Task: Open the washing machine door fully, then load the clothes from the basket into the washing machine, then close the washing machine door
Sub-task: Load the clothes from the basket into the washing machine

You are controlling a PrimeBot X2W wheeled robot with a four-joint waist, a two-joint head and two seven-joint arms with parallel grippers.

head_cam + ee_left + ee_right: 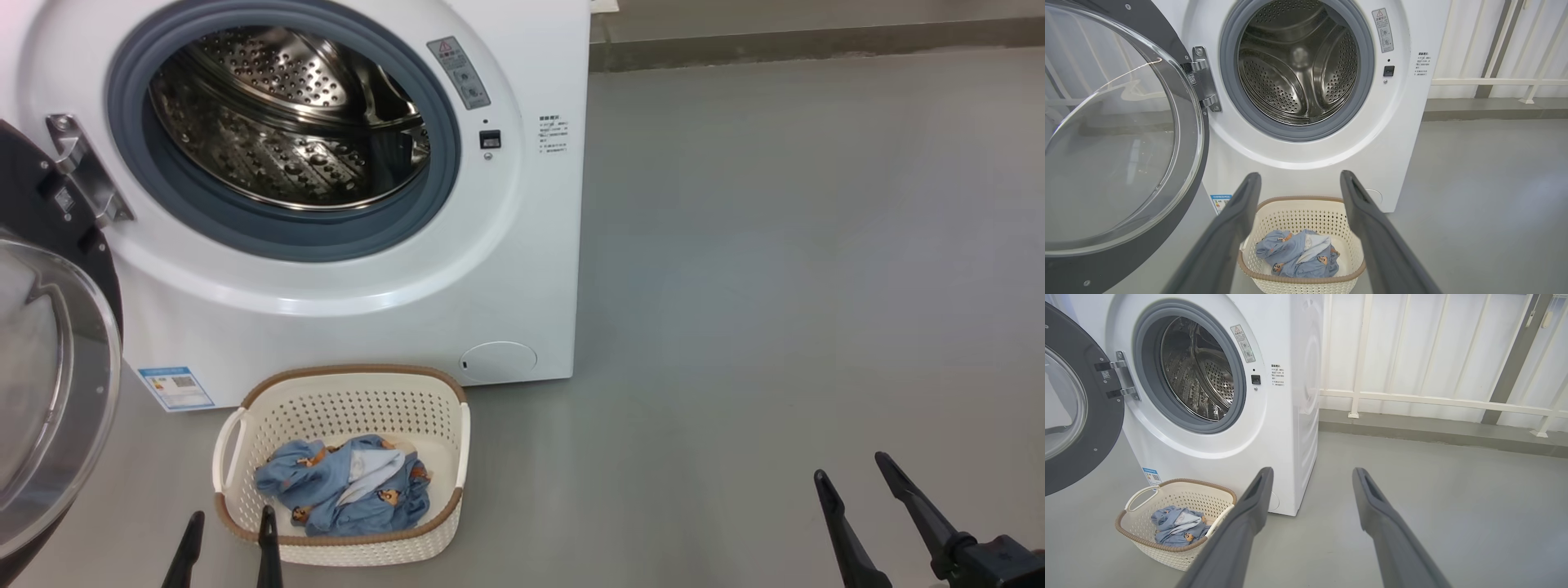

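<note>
We hold our left fingers (268, 545) spread wide and empty, their tips by the near rim of the small cream-white perforated plastic basket (359, 408), where the light blue bear-print clothes (347, 488) lie bundled just ahead of them. Beyond the basket stands the large white front-loading washing machine (506, 269), and its round black-rimmed glass door (49, 384) hangs swung open to the left of those fingers. Our right fingers (922, 510), likewise spread and empty, hover well off to the right above the grey floor (775, 286).
</note>
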